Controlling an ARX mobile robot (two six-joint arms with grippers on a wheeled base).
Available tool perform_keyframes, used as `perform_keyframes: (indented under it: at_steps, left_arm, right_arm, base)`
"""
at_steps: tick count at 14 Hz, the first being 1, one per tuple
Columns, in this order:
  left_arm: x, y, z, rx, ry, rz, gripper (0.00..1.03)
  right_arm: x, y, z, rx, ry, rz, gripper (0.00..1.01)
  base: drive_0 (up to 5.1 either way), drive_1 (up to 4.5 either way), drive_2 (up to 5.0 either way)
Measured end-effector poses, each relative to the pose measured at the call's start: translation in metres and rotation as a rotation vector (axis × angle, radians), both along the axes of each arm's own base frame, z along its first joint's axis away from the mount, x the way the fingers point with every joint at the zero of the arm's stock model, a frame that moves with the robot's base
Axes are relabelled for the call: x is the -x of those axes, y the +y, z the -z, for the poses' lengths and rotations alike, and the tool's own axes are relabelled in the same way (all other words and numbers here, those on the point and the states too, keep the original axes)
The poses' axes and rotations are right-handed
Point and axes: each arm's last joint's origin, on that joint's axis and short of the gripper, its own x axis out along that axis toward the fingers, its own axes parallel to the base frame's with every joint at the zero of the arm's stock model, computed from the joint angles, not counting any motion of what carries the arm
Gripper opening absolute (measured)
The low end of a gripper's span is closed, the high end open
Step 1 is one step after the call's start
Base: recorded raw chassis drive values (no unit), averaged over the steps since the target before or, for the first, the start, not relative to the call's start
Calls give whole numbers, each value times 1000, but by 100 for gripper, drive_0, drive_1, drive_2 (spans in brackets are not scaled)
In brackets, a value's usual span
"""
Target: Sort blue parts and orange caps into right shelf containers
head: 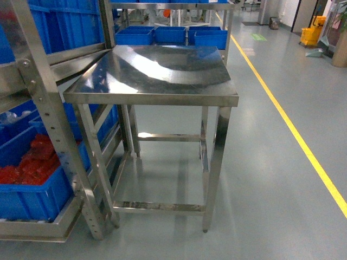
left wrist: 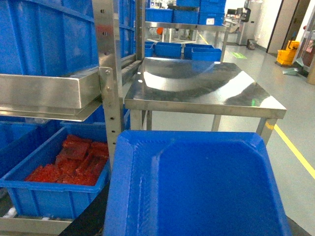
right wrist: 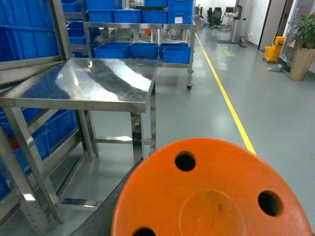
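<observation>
A blue part (left wrist: 206,187), a shallow moulded tray shape, fills the lower left wrist view and hangs above the floor; my left gripper is shut on it, its jaws hidden behind it. A round orange cap (right wrist: 211,196) with three visible holes fills the lower right wrist view, held the same way by my right gripper. Neither gripper shows in the head view. Large blue crates (head: 38,203) stand on the steel rack at the left. More blue crates (head: 171,35) sit on a far shelf. I cannot tell which are the right shelf containers.
A bare steel table (head: 157,70) stands straight ahead, touching the rack. The lower rack crate (left wrist: 49,199) holds red pieces. A yellow floor line (head: 293,130) runs along the open aisle on the right. A yellow mop bucket (head: 310,35) stands far back.
</observation>
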Motion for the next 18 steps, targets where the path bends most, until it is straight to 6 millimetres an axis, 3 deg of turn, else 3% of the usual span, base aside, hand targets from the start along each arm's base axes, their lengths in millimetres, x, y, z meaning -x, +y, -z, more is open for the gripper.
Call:
perform_keyframes:
  at_steps: [12,18]
  left_arm:
    - [0,0,0,0,5,0,41]
    - [0,0,0,0,2,1,41]
  right_arm:
    - [0,0,1,0,9,0,43]
    - [0,0,0,0,2,3,43]
  base:
    - [2,429,-424]
    - [-397,220,220]
